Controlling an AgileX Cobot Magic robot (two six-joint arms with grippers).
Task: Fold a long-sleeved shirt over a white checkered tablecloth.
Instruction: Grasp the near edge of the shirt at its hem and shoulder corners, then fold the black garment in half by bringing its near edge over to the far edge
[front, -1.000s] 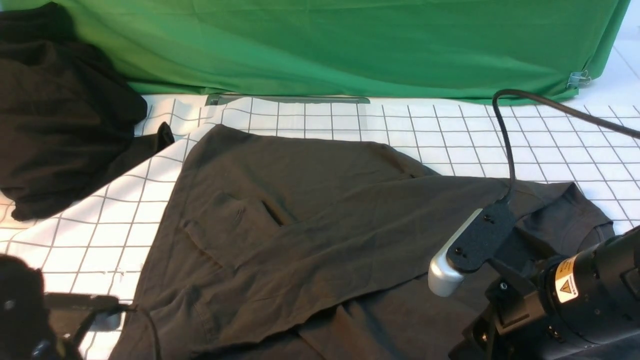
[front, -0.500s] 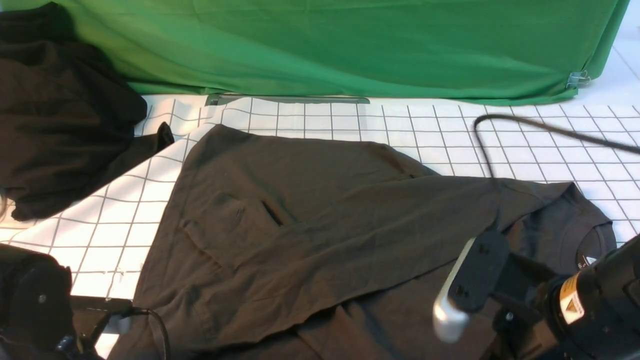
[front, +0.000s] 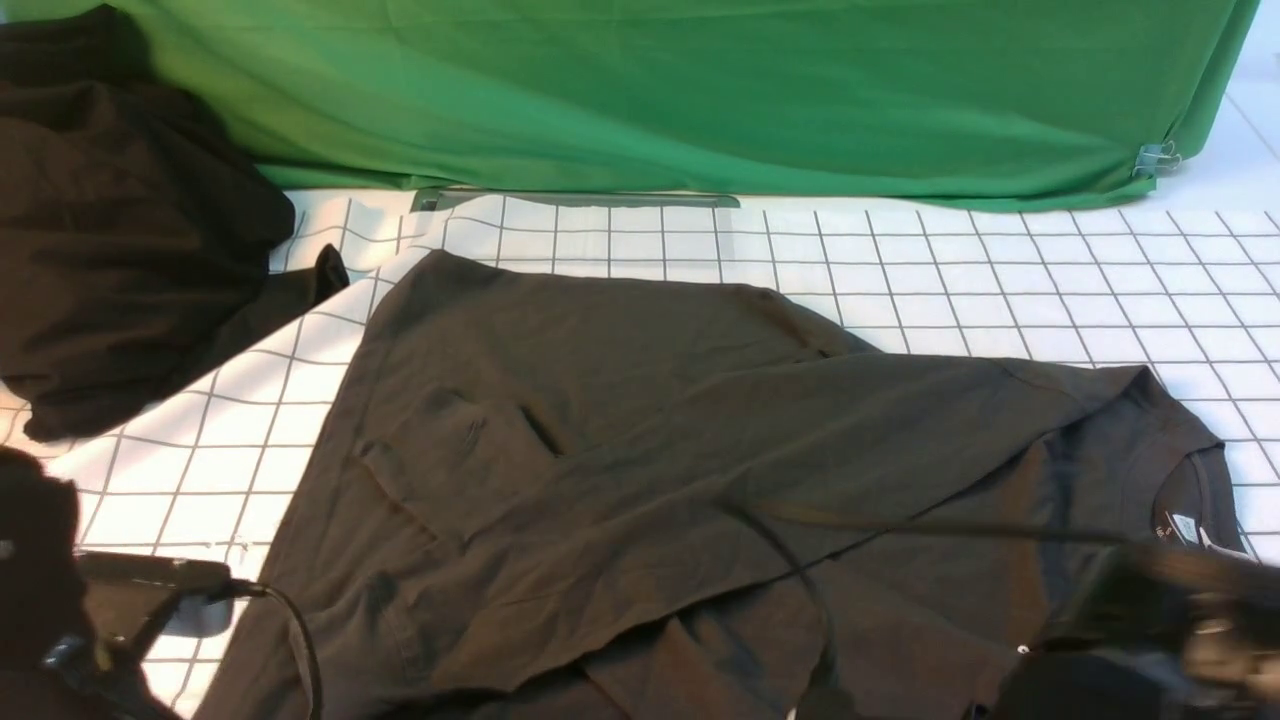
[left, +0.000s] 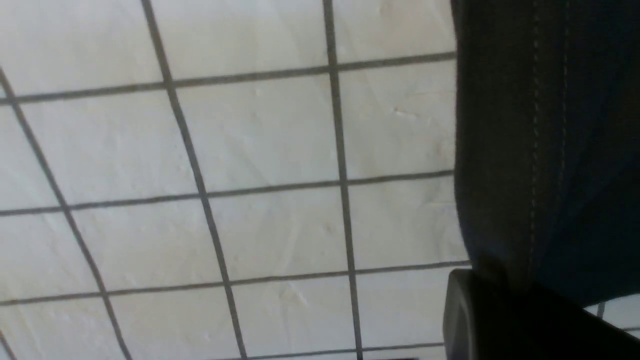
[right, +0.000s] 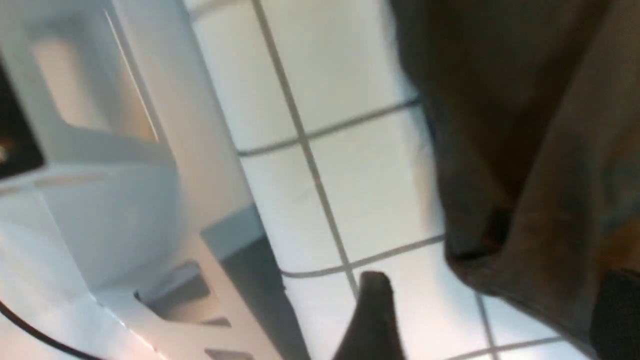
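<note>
The long-sleeved shirt (front: 640, 440) lies spread, dark charcoal, on the white checkered tablecloth (front: 1000, 270), neck label (front: 1185, 525) at the right; no print shows. My left arm (front: 60, 610) is at the shirt's near-left corner. In the left wrist view the stitched hem (left: 540, 150) runs taut into my left gripper (left: 500, 300), which looks shut on it. My right arm (front: 1150, 610) is a low blur near the collar. My right gripper (right: 495, 315) is open, one fingertip (right: 375, 310) over the tablecloth (right: 350, 190), the shirt's edge (right: 525, 225) between the fingers.
A rumpled heap of black cloth (front: 110, 230) sits at the far left. The green backdrop (front: 700, 90) hangs behind, with a clip (front: 1157, 157) at its right corner. The right arm's cable (front: 900, 525) crosses the shirt. A white frame (right: 100, 175) stands beside the table edge.
My right arm has dropped low toward the near edge, uncovering the neck label; its cable now lies across the shirt. My left arm moved right, then back left, and the shirt's near-left edge shifted slightly.
</note>
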